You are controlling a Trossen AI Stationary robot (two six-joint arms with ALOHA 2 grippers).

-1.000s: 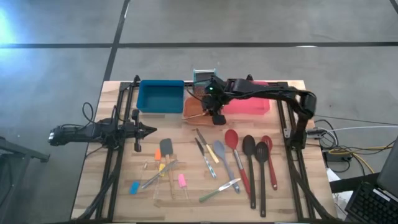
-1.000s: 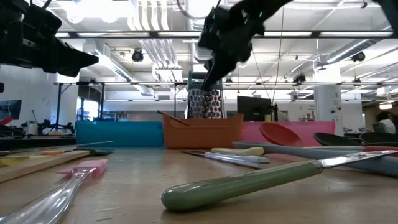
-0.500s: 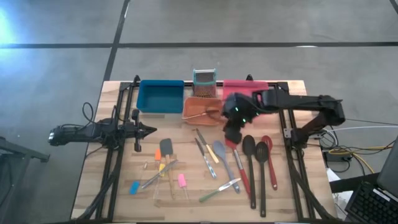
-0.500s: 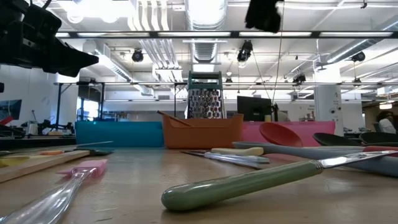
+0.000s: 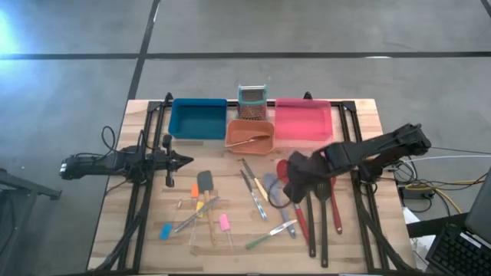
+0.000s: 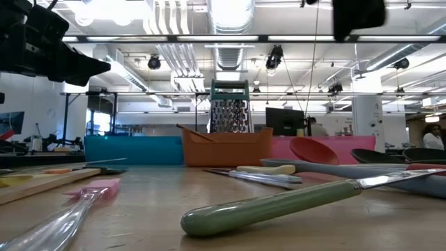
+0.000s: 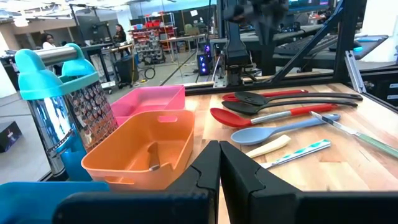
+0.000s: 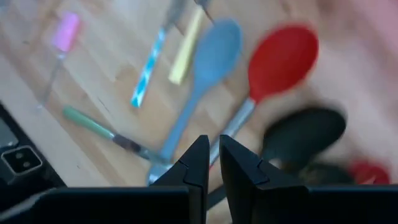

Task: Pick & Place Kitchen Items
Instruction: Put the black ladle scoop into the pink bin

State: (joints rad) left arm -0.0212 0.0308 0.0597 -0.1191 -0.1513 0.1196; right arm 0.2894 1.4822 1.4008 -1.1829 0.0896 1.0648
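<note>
Right gripper point(image 5: 295, 186) hangs in the air over the long spoons on the right side of the wooden table point(image 5: 353, 245). Its two dark fingers point(image 8: 198, 163) are pressed close together and hold nothing. Under it lie a red spoon with a round bowl point(image 8: 281, 60) and a grey-blue spoon point(image 8: 214, 53), side by side. A black spoon point(image 8: 306, 134) lies just beside the red one.

Left gripper point(image 5: 184, 161) waits at the left side of the table, up off the wood. Its fingers point(image 7: 208, 168) are closed too, with nothing between them.

Many small tools lie loose on the table. A knife with a green handle point(image 6: 279, 204) lies near the front edge. A little tool with a pink head point(image 5: 225, 223) and one with a blue head point(image 5: 166, 231) lie to the left of it. A yellow-handled tool point(image 8: 185, 53) and a blue striped one point(image 8: 148, 73) lie near the grey-blue spoon.

At the back stand three bins in a row: a blue bin point(image 5: 198, 119), an orange bin point(image 5: 249, 136) with a thin utensil inside, and a pink bin point(image 5: 302, 120). A metal grater with a teal top point(image 5: 251, 100) stands behind the orange bin.
</note>
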